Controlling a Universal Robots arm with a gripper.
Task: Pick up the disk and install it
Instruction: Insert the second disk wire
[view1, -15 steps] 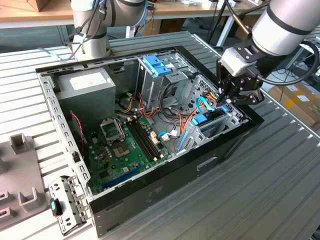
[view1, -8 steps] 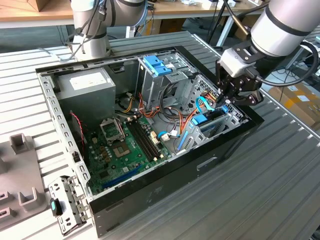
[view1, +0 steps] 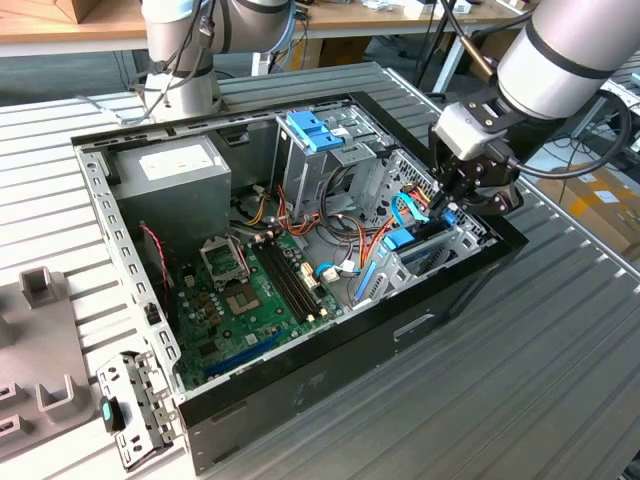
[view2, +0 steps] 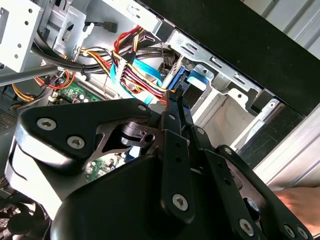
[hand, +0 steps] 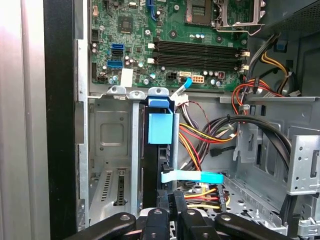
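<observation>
Gripper: you see it (view1: 447, 200) right of centre in the exterior view, lowered into the open computer case (view1: 300, 390) at that end; its black fingers (hand: 170, 212) sit close together, pinched on the right-hand end of the disk
Disk: it (hand: 159, 150) stands on edge in the first wrist view, a dark slab with a bright blue end tab, left of centre in the frame; it sits down in a slot of the grey drive cage (hand: 107, 145), the cage wall touching it on one side; in the second wrist view you see its blue rail (view2: 177, 82) just past the fingertips, centre of the frame
Flat blue cable: it (hand: 192, 176) crosses in front of the disk's lower part in the first wrist view, lying just above the fingers
Motherboard: the green board (view1: 245, 300) lies flat on the case floor, centre of the exterior view; well apart from the gripper
Blue clip: it (view1: 315, 130) sits on top of the tall grey bay, upper centre of the exterior view
Power supply: the grey box (view1: 170, 185) fills the case's upper-left corner in the exterior view
Wires: red, yellow and black leads (hand: 210, 135) run beside the disk, between it and the bay, right of centre in the first wrist view
</observation>
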